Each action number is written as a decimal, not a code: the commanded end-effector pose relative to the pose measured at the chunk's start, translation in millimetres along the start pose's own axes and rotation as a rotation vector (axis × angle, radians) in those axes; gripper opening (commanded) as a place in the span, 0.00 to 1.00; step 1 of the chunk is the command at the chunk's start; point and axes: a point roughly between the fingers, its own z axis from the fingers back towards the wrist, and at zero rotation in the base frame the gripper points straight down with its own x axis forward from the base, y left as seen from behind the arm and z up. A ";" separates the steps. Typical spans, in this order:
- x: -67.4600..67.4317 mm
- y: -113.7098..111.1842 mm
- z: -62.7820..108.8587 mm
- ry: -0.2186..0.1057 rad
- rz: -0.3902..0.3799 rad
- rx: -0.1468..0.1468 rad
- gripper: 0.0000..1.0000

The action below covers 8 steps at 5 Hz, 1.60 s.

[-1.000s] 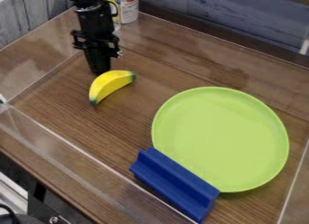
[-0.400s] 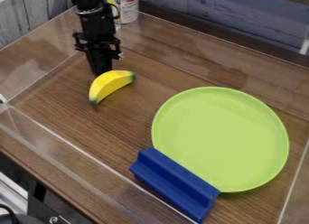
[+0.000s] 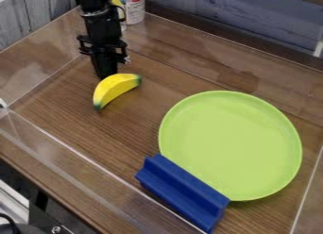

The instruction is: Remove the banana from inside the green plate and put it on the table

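Left side: clear acrylic wall (image 3: 63, 148) ran along the near-left edge of the table (image 3: 149, 110), a brown wood-grain top.

Upper left: black robot arm (image 3: 93, 4) reached in from the top edge of the view. Its gripper (image 3: 106, 72) pointed down, low over the wood, just beside the upper end of the banana. Fingers small and dark in the frame, pressed together. Whether the tips touched the fruit, could not tell.

Just below the gripper: banana (image 3: 116, 91), bright yellow, curved, lying on the bare tabletop, outside the plate and well apart from it. Dark green tip at its upper right; the other end, also greenish, aimed down toward the lower left.

Behind the arm, at the top: a pale container (image 3: 131, 6), partly cut off by the view; contents not readable. Grey wood-like boards (image 3: 38, 13) stood beyond the far-left edge.

Lower centre: blue rectangular block (image 3: 183, 192), set at a slant, near the plate's lower-left rim.

Right: green plate (image 3: 229, 145), large, round, lime-coloured, shallow rim, flat on the table, nothing in it.
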 end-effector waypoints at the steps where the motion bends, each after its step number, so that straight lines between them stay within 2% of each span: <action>1: 10.7 0.6 17.6 -0.054 -0.018 0.035 0.00; 3: 12.0 -0.2 15.5 -0.052 -0.024 0.031 0.00; 4: 11.8 -1.6 17.6 -0.052 -0.027 0.030 1.00; 6: 14.5 -13.1 53.1 -0.101 -0.057 0.042 1.00; 7: 15.5 -21.2 77.3 -0.135 -0.073 0.057 1.00; 8: 14.7 -30.2 97.4 -0.149 -0.084 0.073 1.00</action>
